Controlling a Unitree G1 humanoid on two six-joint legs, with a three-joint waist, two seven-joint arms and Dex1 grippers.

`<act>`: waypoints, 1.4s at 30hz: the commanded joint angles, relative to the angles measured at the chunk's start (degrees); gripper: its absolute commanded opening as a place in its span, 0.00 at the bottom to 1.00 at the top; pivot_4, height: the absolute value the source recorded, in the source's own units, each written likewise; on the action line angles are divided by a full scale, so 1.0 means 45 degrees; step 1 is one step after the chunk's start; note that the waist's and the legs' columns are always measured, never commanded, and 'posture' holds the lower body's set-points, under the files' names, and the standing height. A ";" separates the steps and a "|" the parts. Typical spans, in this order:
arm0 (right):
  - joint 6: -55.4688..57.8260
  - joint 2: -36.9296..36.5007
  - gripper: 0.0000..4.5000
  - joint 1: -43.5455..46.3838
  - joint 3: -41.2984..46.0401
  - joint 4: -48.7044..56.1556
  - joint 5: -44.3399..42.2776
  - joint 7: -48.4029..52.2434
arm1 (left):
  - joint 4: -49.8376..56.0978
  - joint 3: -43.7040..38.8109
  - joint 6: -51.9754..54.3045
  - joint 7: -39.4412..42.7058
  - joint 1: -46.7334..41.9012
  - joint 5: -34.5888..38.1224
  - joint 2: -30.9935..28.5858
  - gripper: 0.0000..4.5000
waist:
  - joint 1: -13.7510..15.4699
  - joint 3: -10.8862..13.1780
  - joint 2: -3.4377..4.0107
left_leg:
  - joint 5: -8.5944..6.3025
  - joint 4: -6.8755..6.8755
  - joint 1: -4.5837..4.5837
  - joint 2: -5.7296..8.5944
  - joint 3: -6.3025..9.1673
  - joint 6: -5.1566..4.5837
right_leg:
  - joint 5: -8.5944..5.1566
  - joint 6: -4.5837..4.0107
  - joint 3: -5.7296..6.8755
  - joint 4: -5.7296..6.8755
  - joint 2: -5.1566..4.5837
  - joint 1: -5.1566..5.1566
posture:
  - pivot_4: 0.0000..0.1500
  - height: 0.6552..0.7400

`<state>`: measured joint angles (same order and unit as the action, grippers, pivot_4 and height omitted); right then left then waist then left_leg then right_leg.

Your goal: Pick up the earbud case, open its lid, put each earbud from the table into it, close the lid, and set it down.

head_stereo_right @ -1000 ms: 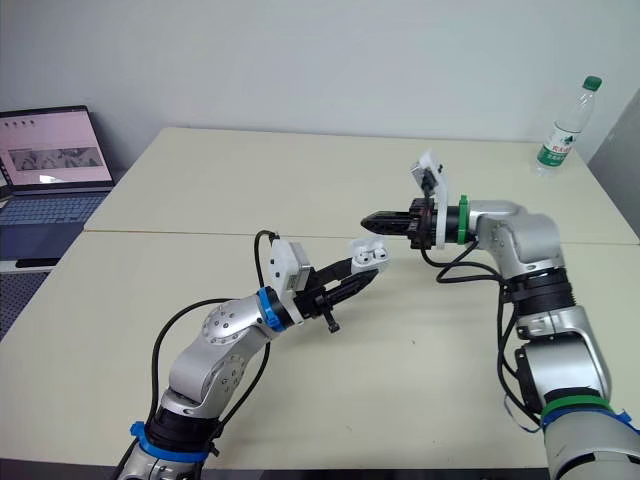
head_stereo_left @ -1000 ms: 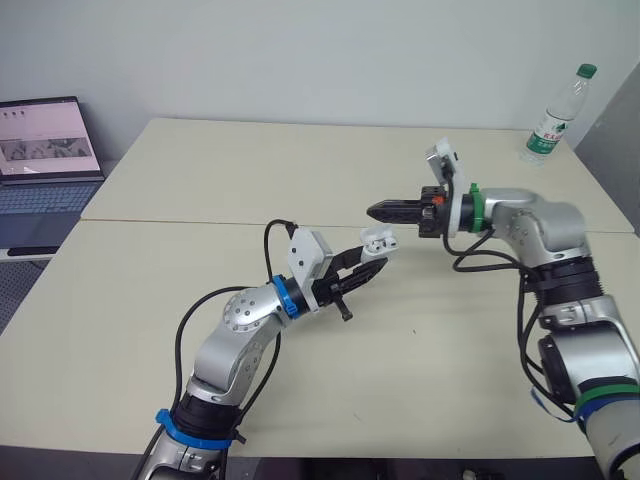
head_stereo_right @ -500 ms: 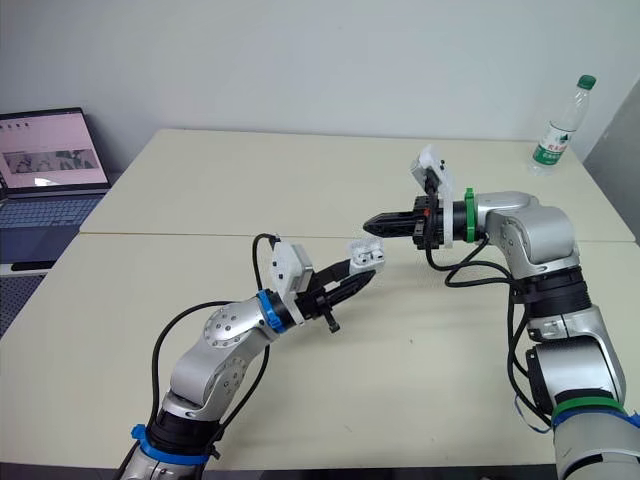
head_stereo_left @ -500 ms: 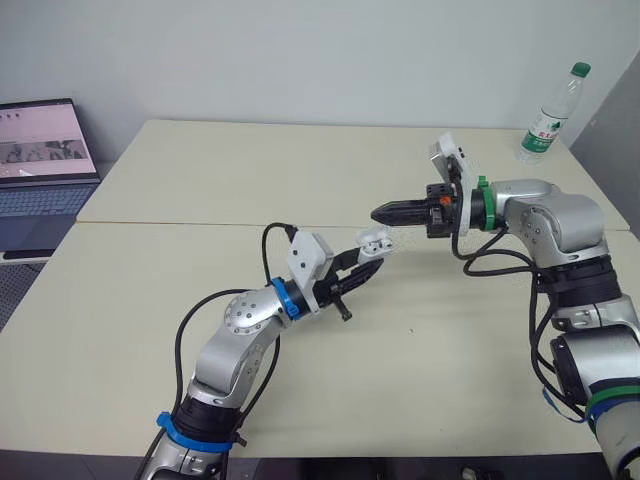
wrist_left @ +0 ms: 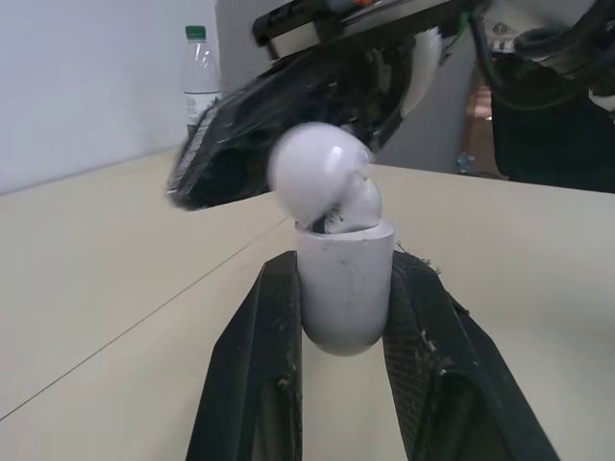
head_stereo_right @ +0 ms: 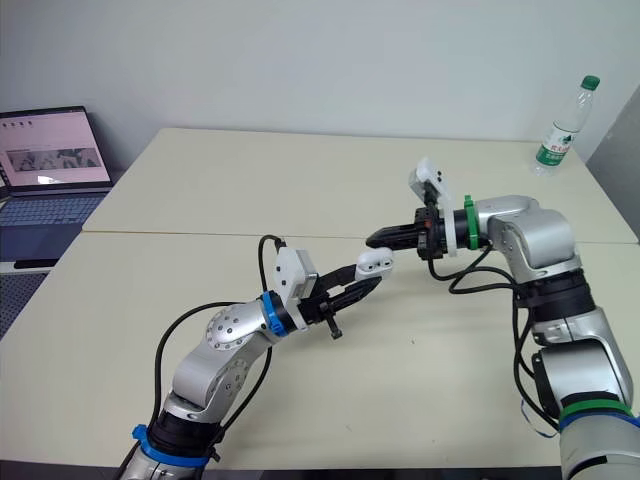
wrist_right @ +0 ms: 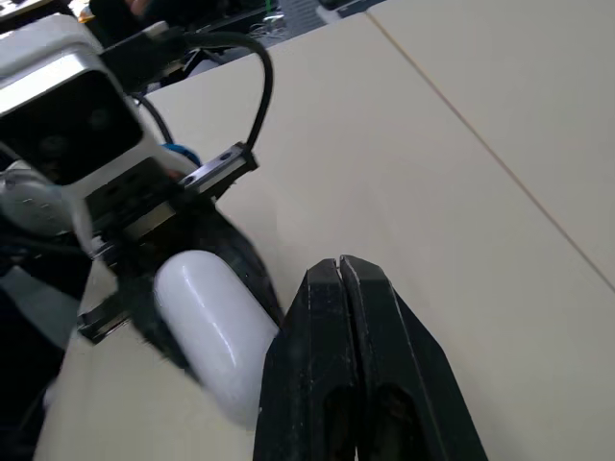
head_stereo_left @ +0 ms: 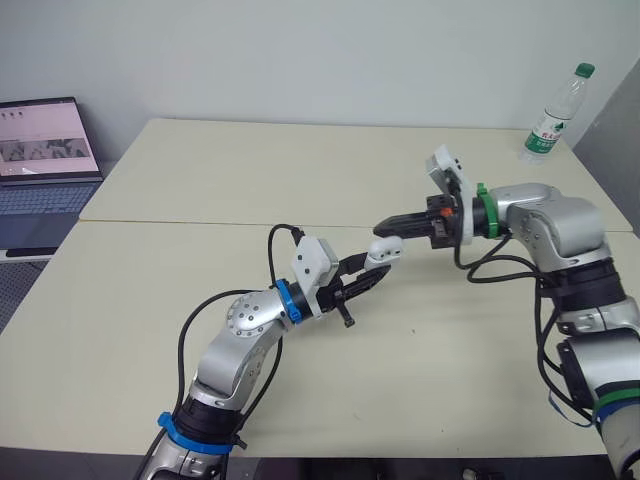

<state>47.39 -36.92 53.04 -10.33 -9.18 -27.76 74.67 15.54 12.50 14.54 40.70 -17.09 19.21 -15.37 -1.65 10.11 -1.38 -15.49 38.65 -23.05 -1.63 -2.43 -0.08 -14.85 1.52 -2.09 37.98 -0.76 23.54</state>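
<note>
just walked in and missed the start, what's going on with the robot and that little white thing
The robot's left gripper holds a white earbud case above the table, clamped between its fingers. The case's lid is tipped over the body but not fully down. The right gripper, fingers pressed together, has its tip at the lid and seems to be pushing it shut.
</note>
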 commanded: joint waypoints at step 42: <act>-0.7258 -0.0209 1.00 -0.8074 0.2291 0.4330 0.1511 -0.2799 | -0.4621 -0.5137 1.2227 -0.6352 -0.1422 0.6386 0.2675 0.17 | -0.0045 0.0009 -0.0022 | 0.0007 0.0036 0.0062 -0.0005 0.0051 0.0010 | -0.0006 0.0020 -0.0018 0.0033 0.0129 -0.0053 | 1.00 1.00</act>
<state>16.04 -37.89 16.35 -0.80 9.58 -21.11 62.96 -3.04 -9.29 69.29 13.15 -24.31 49.43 -2.18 -1.85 10.15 -1.48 -15.46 38.81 -22.72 -1.65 -2.20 -0.03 -14.88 1.60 -2.19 38.14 -0.17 23.28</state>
